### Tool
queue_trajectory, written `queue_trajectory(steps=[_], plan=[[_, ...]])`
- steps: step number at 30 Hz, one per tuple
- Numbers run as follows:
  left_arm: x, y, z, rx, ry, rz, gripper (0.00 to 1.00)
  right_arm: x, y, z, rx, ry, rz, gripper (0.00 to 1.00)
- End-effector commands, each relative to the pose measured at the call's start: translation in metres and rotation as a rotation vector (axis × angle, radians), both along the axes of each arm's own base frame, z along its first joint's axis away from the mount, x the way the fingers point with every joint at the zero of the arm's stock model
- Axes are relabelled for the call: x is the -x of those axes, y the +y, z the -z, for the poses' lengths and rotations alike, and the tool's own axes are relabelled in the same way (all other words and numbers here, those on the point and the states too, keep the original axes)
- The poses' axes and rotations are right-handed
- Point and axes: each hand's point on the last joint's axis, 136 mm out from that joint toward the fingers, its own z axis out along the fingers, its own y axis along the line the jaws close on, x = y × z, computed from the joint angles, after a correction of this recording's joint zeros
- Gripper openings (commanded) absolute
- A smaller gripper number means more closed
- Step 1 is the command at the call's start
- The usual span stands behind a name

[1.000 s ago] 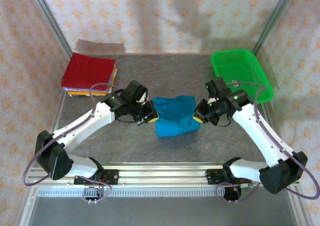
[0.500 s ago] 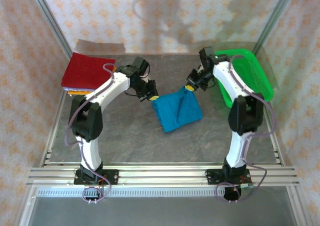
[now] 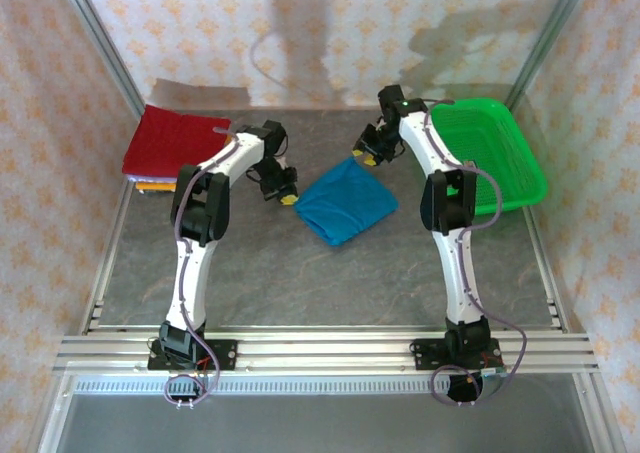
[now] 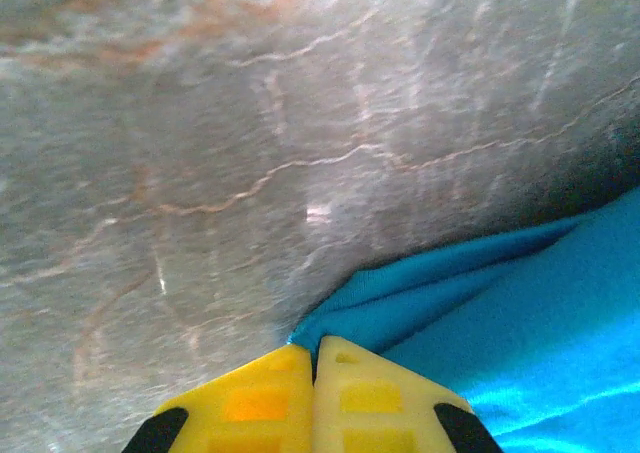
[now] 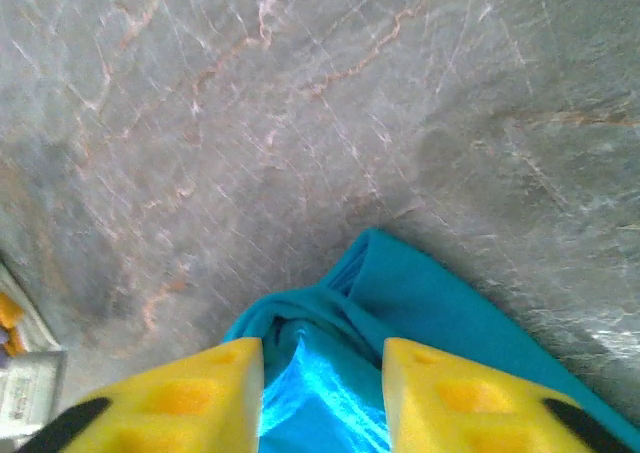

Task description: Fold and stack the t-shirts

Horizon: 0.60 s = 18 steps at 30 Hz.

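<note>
Left gripper [image 4: 313, 351] pinched tight, seemingly on a corner of the teal t-shirt [image 3: 345, 201]; right gripper [image 5: 322, 351] parted astride its edge.

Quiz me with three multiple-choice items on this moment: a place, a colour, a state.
1. Where does the dark red folded cloth shirt lie? A far left; B far right; C centre.
2. What colour is the plastic mesh basket? A yellow; B green; C red.
3. How does the right gripper stand? A open; B shut; C shut on the basket.

1 A: it sits far left, away from the basket.
2 B: its mesh is green.
3 A: a gap shows between its yellow fingers, over the teal-blue cloth t-shirt.
</note>
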Motion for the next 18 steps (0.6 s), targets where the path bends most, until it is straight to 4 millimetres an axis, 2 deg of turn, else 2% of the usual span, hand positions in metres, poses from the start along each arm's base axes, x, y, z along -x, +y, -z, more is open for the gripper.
queue_trajectory(steps=[1,3,5,7,9,11,13,15,18], plan=[[0.002,0.01,-0.013,0.001,-0.037,0.047,0.0,-0.001,-0.008,-0.03,0.014,-0.051,-0.012,0.46],[-0.003,0.008,-0.022,0.021,-0.059,0.054,0.0,0.01,-0.012,-0.045,0.027,-0.062,-0.03,0.5],[-0.005,0.007,-0.038,0.029,-0.083,0.051,0.18,0.028,-0.015,-0.058,0.031,-0.06,-0.051,0.52],[-0.003,0.009,-0.053,0.012,-0.121,0.035,0.33,0.05,-0.015,-0.061,0.02,-0.04,-0.072,0.53],[0.0,0.009,-0.07,0.004,-0.179,0.01,0.37,0.069,-0.012,-0.06,0.011,-0.027,-0.084,0.54],[0.007,0.0,-0.087,-0.003,-0.235,0.0,0.39,0.082,-0.01,-0.053,-0.008,-0.023,-0.075,0.54],[0.016,-0.019,-0.098,0.01,-0.279,0.001,0.39,0.09,-0.005,-0.043,-0.048,-0.007,-0.064,0.54],[0.022,-0.048,-0.103,0.049,-0.304,-0.006,0.4,0.095,-0.003,-0.028,-0.059,0.016,-0.056,0.54],[0.031,-0.094,-0.092,0.126,-0.297,-0.017,0.4,0.097,-0.002,-0.006,-0.067,0.041,-0.037,0.54]])
